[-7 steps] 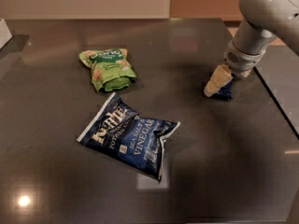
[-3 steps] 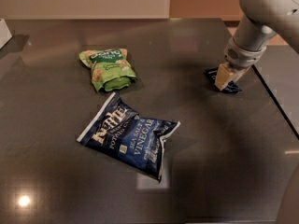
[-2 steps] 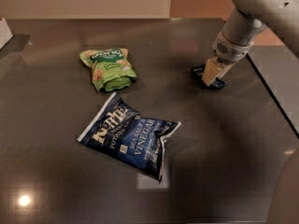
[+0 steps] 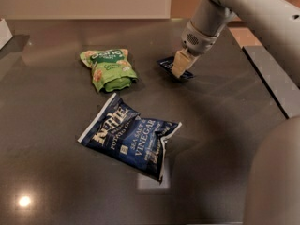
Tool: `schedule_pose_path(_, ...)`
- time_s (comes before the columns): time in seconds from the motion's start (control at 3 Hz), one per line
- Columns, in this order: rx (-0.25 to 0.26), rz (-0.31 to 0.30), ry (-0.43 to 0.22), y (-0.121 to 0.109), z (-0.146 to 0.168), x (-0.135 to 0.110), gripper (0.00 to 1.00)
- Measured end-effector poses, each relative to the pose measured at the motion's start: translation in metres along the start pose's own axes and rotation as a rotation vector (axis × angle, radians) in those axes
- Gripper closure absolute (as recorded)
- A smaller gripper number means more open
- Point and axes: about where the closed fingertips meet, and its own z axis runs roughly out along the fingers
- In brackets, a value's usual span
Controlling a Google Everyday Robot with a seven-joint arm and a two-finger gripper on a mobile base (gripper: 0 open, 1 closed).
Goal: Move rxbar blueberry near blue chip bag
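Observation:
The rxbar blueberry [image 4: 168,64] is a small dark navy wrapper, partly hidden under my fingers, at the upper middle of the dark table. My gripper [image 4: 179,67] comes down from the upper right and is shut on the bar, holding it just above or at the table surface. The blue chip bag [image 4: 129,141] lies crinkled in the middle of the table, white "Kettle" and "Sea Salt & Vinegar" lettering facing up. The bar is above and to the right of the bag, clearly apart from it.
A green snack bag [image 4: 108,69] lies left of the bar and above the blue bag. The table's right edge [image 4: 269,81] runs diagonally on the right. My arm [image 4: 253,13] fills the upper right, and its base the lower right.
My gripper has carried the bar leftward from the table's right side toward the middle, closer to the green bag and the blue chip bag. The bags have not moved.

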Motion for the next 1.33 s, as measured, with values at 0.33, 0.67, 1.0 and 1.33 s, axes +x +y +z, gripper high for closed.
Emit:
schedule_pose_path(0.33, -0.053, -0.086, -0.005, 0.028, 0.013, -0.026, 1.0)
schedule_pose_path(0.67, -0.096, -0.155, -0.002, 0.052, 0.026, -0.038, 0.83)
schedule_pose_path(1.0, -0.118, -0.21, -0.001, 0.067, 0.033, -0.045, 0.6)
schedule_pose_path(1.33, -0.119, -0.209, -0.002, 0.067, 0.035, -0.046, 0.36)
